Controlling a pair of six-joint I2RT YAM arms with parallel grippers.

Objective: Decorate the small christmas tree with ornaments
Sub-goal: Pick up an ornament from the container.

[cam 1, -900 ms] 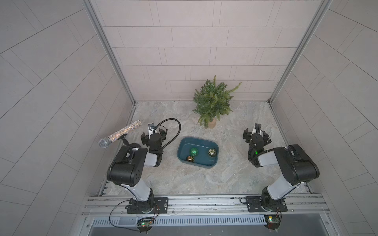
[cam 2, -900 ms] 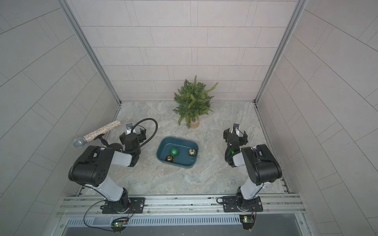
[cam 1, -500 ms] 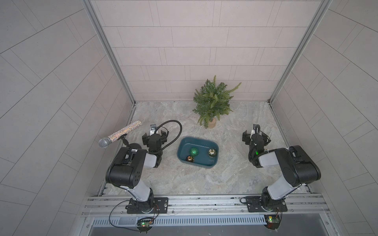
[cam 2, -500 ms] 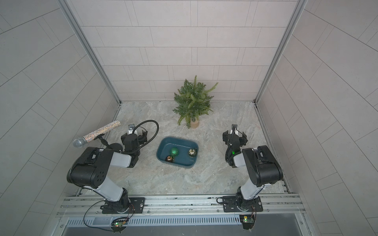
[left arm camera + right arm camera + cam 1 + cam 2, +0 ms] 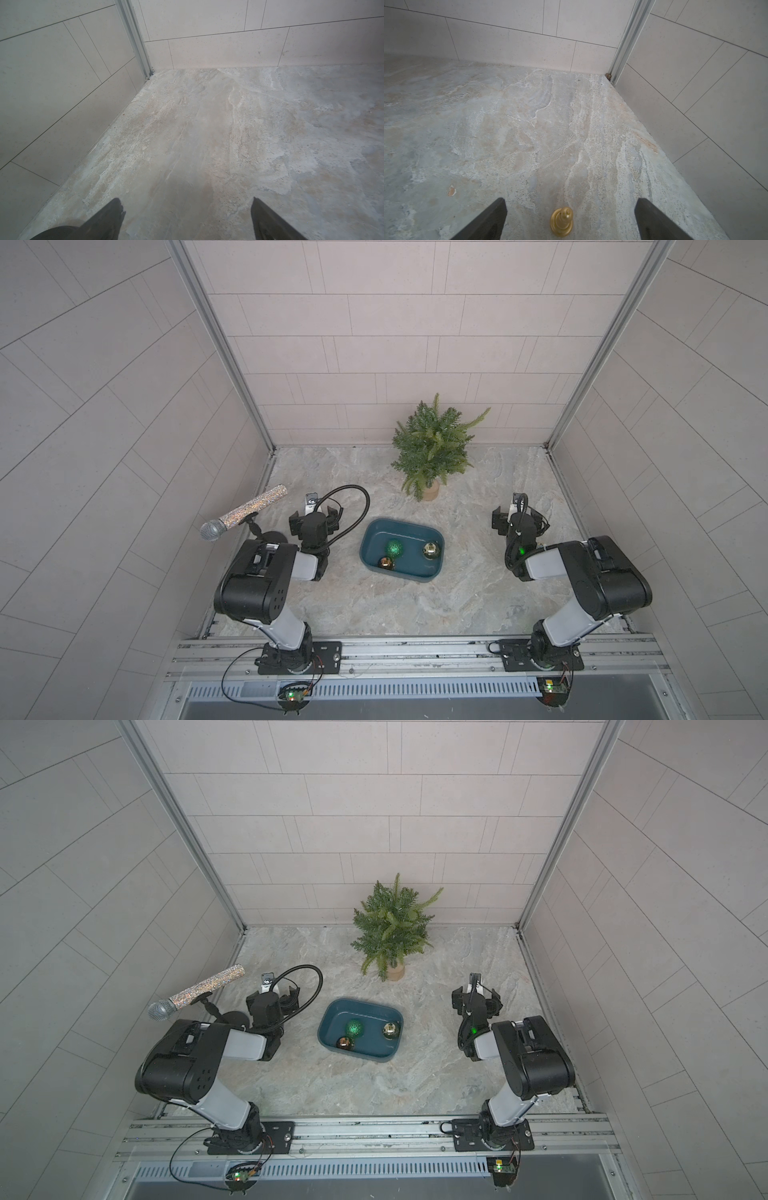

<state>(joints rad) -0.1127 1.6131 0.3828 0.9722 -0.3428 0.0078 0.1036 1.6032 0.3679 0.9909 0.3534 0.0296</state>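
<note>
The small christmas tree (image 5: 432,452) (image 5: 390,928) stands on its tan base at the back of the floor, bare of ornaments. Three ornaments lie in a teal tub (image 5: 401,524) (image 5: 361,1002): a glittery green ball (image 5: 394,548), a pale gold one (image 5: 431,550) and a copper one (image 5: 386,563). My left gripper (image 5: 314,511) (image 5: 186,200) is open over bare floor, left of the tub. My right gripper (image 5: 516,516) (image 5: 570,200) is open to the right of the tub. A tiny gold bell-shaped piece (image 5: 561,221) lies on the floor between its fingers, untouched.
A glittery microphone (image 5: 243,517) on a small stand sits by the left wall, close behind my left arm. Tiled walls close the floor in on three sides. A metal rail (image 5: 415,649) runs along the front.
Both arms have shifted only slightly and the right gripper has drifted a little to the left. Nothing was taken hold of or let go.
</note>
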